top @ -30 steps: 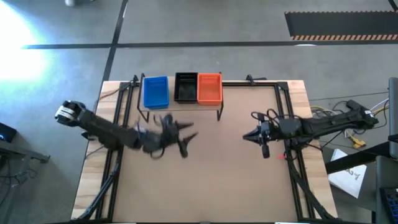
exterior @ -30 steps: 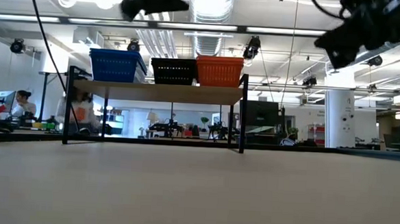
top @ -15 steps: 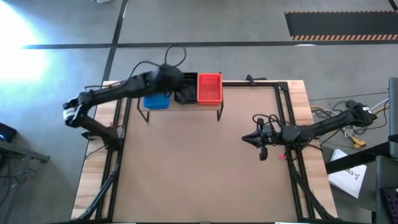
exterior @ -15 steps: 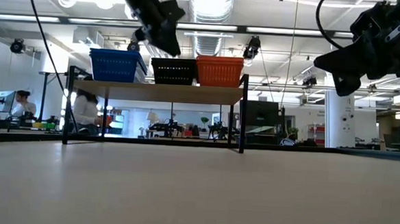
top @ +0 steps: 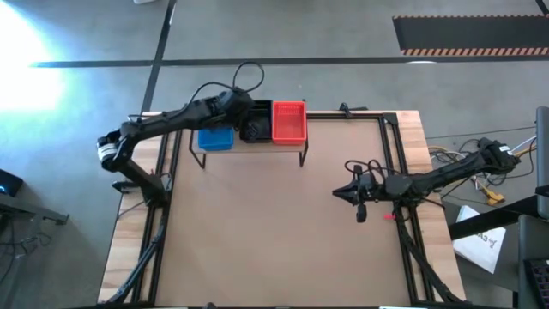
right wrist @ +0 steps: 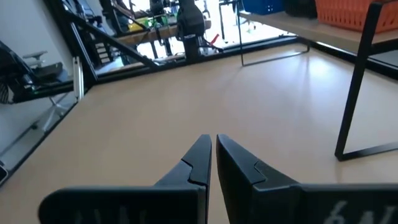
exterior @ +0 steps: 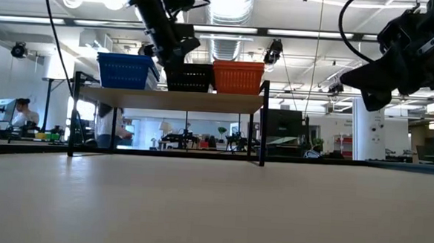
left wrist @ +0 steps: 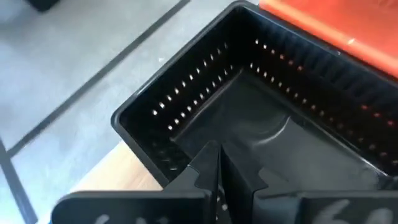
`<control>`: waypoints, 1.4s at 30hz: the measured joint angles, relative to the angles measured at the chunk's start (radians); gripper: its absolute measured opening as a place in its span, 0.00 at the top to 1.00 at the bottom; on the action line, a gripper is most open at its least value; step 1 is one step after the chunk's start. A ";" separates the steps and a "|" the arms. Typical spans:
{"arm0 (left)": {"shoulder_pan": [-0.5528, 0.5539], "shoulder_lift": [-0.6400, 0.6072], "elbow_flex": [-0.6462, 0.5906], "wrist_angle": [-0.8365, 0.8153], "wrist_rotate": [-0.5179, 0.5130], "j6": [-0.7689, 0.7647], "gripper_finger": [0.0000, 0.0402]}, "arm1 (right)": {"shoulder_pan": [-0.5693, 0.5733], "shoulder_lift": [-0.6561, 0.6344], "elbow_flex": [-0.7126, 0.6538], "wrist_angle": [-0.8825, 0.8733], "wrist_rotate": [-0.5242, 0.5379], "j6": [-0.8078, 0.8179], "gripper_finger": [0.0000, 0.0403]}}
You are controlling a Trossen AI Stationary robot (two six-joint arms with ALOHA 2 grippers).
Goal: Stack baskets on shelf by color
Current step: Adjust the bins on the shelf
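Where the table is seen from straight above, the shelf (top: 302,155) is found at its far edge, with a blue basket (top: 214,138), a black basket (top: 255,130) and an orange basket (top: 289,121) set side by side on it. The left gripper (top: 244,113) is held over the black basket; the right gripper (top: 340,192) waits well apart, above bare tabletop.

In the low view, the three stacks are seen level on the plank, the left gripper (exterior: 177,51) just above the black one.

In the left wrist view, the fingers (left wrist: 233,175) are pressed together with nothing between them, above the near wall of the black basket (left wrist: 261,118). Its thin perforated walls suggest a light, fairly stiff, smooth plastic shell; a grip is best taken across the rim of one long wall, where the plastic is judged stiffest.

In the right wrist view, the fingers (right wrist: 236,158) are likewise closed on nothing, above the wood.
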 joint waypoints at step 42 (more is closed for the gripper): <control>-0.880 -0.260 -0.261 0.296 -0.550 -0.122 1.00 | -0.702 0.496 0.759 -0.541 -0.127 -0.376 0.96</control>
